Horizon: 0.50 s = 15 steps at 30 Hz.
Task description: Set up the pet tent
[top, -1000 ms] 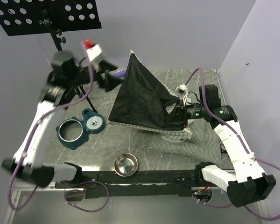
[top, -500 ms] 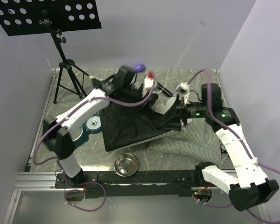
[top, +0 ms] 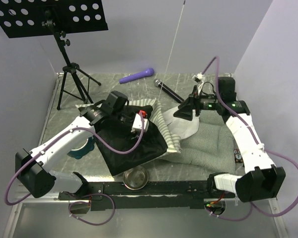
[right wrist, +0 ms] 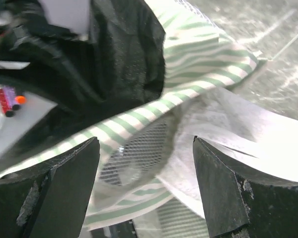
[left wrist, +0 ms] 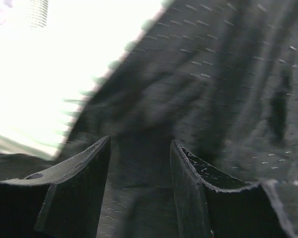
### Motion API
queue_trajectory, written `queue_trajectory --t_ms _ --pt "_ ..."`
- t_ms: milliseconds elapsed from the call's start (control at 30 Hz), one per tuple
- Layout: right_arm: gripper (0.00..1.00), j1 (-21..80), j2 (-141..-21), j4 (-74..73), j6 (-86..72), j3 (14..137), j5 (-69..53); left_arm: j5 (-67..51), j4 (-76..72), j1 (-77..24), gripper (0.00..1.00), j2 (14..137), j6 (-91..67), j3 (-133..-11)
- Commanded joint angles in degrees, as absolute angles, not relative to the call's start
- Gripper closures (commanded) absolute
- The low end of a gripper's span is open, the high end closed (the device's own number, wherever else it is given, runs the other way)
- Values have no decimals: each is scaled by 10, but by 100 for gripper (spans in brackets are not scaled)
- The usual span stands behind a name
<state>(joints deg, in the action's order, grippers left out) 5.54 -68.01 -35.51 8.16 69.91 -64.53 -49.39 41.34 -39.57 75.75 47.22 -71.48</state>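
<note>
Though collapsed, pet tent (top: 134, 151) beneath left gripper (left wrist: 140, 144).

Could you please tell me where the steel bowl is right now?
In the top view the steel bowl sits at the table's near edge, left of centre, just in front of the dark fabric of the pet tent.

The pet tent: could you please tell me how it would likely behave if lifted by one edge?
The pet tent would probably be floppy: its dark fabric lies crumpled and folded flat. It is likely light, being thin cloth and sheer mesh. Its loose layers may drape rather than hold shape.
</note>
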Motion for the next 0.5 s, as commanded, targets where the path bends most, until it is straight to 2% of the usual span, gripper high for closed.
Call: queue_trajectory --t_ms 0,133,200,267,467 --pt "18 104 -674 -269 104 700 -586 -505 385 -400 45 744 498 -694" --pt "21 112 -700 -242 70 686 -574 -445 268 -398 43 713 350 -667" --pt "25 119 -705 -251 64 671 -591 -366 175 -398 38 681 234 -634" --pt "27 129 -692 -249 62 643 -589 -234 88 -398 34 653 116 -607" --pt "33 163 -645 -196 26 572 -585 -184 -36 -399 28 615 52 -545"
